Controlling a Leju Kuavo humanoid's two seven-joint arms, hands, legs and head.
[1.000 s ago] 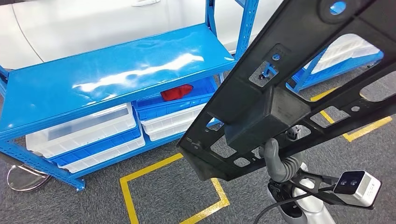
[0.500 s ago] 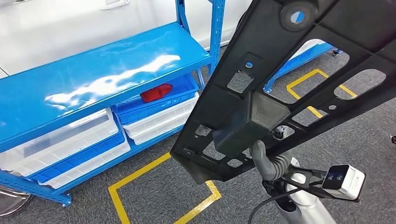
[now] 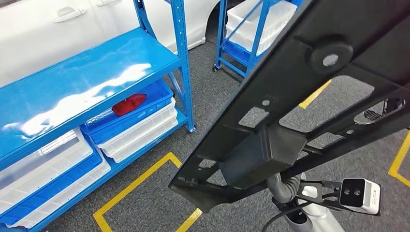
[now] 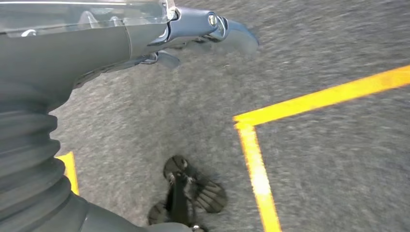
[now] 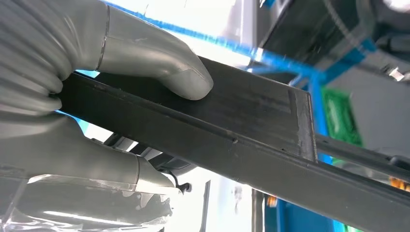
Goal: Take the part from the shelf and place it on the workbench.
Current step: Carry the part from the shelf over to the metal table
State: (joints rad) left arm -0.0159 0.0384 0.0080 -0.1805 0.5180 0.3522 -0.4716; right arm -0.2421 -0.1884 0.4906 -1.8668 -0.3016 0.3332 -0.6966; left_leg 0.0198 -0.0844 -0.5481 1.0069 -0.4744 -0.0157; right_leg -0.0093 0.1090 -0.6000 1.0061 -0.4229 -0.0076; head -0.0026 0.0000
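Grey carpet (image 3: 232, 101) with yellow floor tape (image 3: 140, 179); blue shelf (image 3: 82, 82) at left; right hand (image 5: 121, 72) grips the black part (image 3: 290, 111) from below; left hand (image 4: 145, 34) hangs, fingers' state unclear.

- The setting is identified as an automotive workshop or parts-storage area.
- A blue steel shelf rack (image 3: 96, 67) with a glossy deck is taken as the landmark.
- White and blue plastic bins (image 3: 130, 128) are stacked on the rack's lower tier; a red part (image 3: 128, 104) is lodged in the upper blue bin.
- A white car body (image 3: 72, 29), with door handles visible, is parked directly behind the rack.
- A second blue rack (image 3: 246, 34) loaded with white bins is seen beyond the rack's far post.
- Grey carpet-like flooring (image 3: 212, 96) is laid in front of the rack, with yellow tape lines (image 3: 140, 181) marking out bays.
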